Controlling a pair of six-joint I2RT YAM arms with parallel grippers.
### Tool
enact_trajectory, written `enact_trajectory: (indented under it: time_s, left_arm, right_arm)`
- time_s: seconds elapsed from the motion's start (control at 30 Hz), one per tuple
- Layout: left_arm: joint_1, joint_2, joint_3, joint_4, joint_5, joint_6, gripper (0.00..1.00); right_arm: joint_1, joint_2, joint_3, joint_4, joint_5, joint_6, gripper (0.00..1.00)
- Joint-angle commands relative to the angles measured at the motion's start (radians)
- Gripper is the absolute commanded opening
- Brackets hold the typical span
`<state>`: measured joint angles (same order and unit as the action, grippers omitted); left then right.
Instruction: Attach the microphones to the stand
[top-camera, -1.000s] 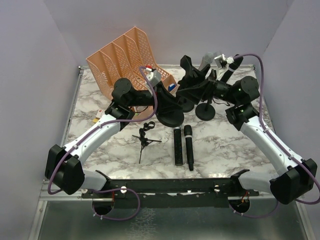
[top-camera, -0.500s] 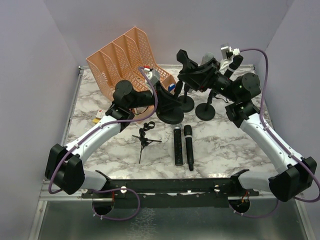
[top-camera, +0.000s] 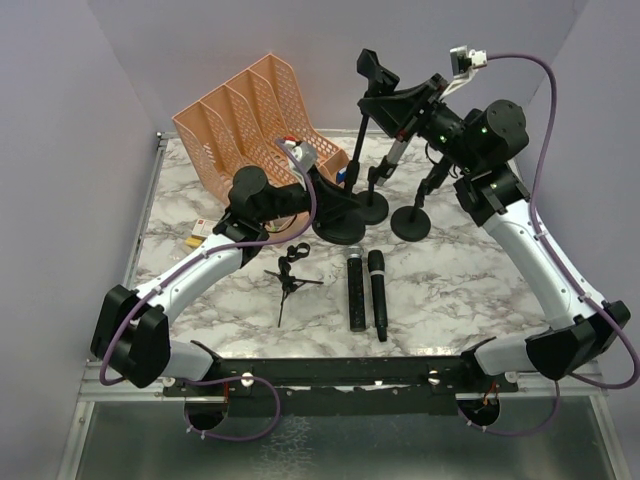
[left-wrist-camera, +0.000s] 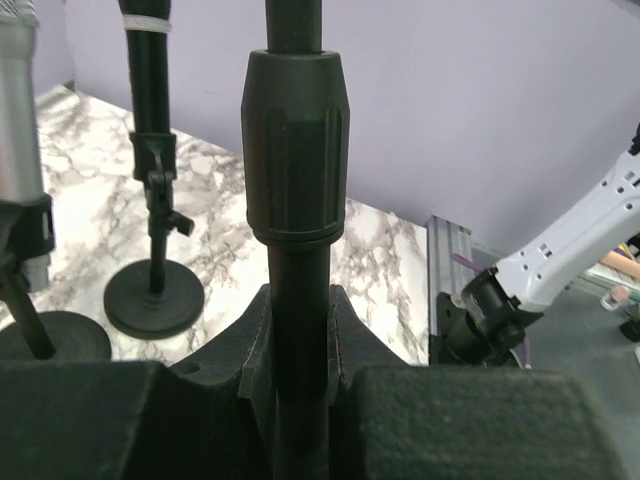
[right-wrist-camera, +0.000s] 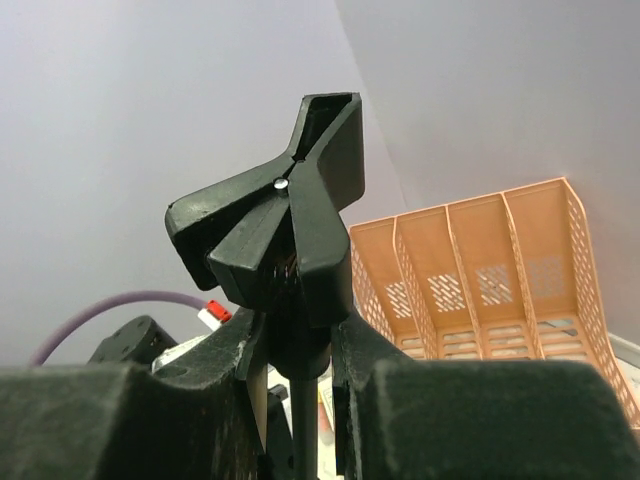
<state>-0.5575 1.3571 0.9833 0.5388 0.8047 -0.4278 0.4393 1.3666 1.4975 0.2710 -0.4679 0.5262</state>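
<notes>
a marble table (top-camera: 450, 290) fills the overhead view, with an orange file rack (top-camera: 235, 120) lying tilted at its far left corner. the left arm (top-camera: 200, 270) reaches low across the table, and the right arm (top-camera: 530, 250) is raised high over the far side. both hold one mic stand (top-camera: 340, 230), which has a round black base held up off the table. the left gripper (left-wrist-camera: 295, 340) is pinched on the stand's pole just under a thick black collar (left-wrist-camera: 295, 150). the right gripper (right-wrist-camera: 297, 350) is pinched on the pole near its top, just below the black v-shaped clip (right-wrist-camera: 300, 210), and that clip holds nothing. a second stand (left-wrist-camera: 155, 300) with a round base is upright just beside it, on the right-arm side in the overhead view. a third stand (top-camera: 372, 208) between the two has a slanted rod that carries a silver-grey microphone (left-wrist-camera: 15, 110) in its holder. two more microphones lie side by side on the table near the front, heads pointing away from the arm bases: a black microphone with a silver grille (top-camera: 354, 290) and an all-black microphone (top-camera: 377, 292), close together and parallel. just to their left lies a small black tripod (top-camera: 290, 275). a small yellowish item (top-camera: 200, 232) sits near the left arm, too small to make out.
</notes>
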Motion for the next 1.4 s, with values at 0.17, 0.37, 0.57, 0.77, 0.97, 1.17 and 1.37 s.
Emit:
enact_trajectory:
  time_s: [0.17, 0.37, 0.57, 0.77, 0.97, 1.17, 1.37]
  left_arm:
    - [-0.01, 0.013, -0.021, -0.032, -0.001, 0.063, 0.0]
    - [-0.009, 0.006, 0.022, -0.051, -0.077, 0.046, 0.35]
    - [-0.004, 0.019, 0.12, -0.053, -0.136, 0.046, 0.76]
    - [-0.004, 0.058, 0.227, -0.053, -0.26, 0.025, 0.8]
    - [-0.004, 0.138, 0.312, -0.053, -0.246, -0.032, 0.68]
    - [-0.005, 0.175, 0.34, -0.048, -0.174, -0.053, 0.22]
    - [-0.005, 0.163, 0.345, -0.025, -0.141, -0.048, 0.0]
  right_arm:
    - [0.004, 0.054, 0.185, -0.083, 0.217, -0.063, 0.1]
    - [0.004, 0.025, 0.097, -0.015, 0.017, -0.079, 0.09]
    - [0.004, -0.005, 0.03, -0.037, -0.061, -0.08, 0.08]
    - [0.004, -0.033, -0.045, -0.015, -0.091, -0.041, 0.07]
    - [0.004, -0.048, -0.078, 0.003, -0.107, -0.008, 0.07]
    - [0.004, -0.059, -0.107, 0.038, -0.11, 0.019, 0.08]
    - [0.004, -0.123, -0.222, 0.082, -0.074, 0.02, 0.44]
